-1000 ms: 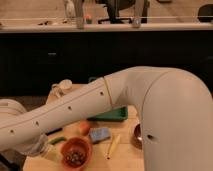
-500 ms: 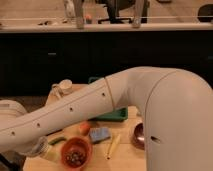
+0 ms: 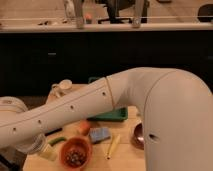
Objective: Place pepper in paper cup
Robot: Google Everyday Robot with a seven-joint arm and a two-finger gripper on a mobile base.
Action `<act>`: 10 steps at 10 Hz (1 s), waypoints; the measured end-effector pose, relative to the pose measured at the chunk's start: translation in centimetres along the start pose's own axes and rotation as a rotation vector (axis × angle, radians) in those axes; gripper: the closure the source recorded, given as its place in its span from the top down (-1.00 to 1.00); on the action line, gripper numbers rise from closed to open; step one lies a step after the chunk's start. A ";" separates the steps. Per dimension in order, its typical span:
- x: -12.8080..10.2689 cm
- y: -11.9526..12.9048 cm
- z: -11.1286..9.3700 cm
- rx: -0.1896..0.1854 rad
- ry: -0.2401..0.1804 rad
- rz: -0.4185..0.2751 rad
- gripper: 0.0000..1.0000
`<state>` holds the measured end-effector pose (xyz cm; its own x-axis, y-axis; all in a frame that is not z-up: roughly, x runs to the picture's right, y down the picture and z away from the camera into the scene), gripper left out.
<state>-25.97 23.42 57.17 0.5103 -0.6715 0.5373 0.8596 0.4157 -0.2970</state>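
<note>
The pepper [image 3: 57, 141], slim and bright green, lies on the wooden table [image 3: 125, 157] near its left front, just under my arm. The paper cup [image 3: 64, 88], white, stands at the table's back left corner, well apart from the pepper. My big white arm [image 3: 115, 100] sweeps from the right across to the lower left and covers much of the table. The gripper itself is partly in view, near the lower left of the picture.
An orange bowl [image 3: 76, 152] with dark contents sits right of the pepper. Around it are a round orange fruit [image 3: 83, 127], a blue sponge [image 3: 99, 134], a long pale yellow vegetable [image 3: 113, 146], a green tray [image 3: 112, 115] and a dark bowl [image 3: 137, 135].
The arm has barely shifted. The pepper, the cup and the other things on the table lie where they were.
</note>
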 end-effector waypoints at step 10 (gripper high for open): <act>-3.3 -5.9 4.6 -0.126 0.059 0.129 0.60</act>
<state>-32.78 26.00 60.77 0.6137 -0.6538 0.4427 0.7815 0.4230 -0.4586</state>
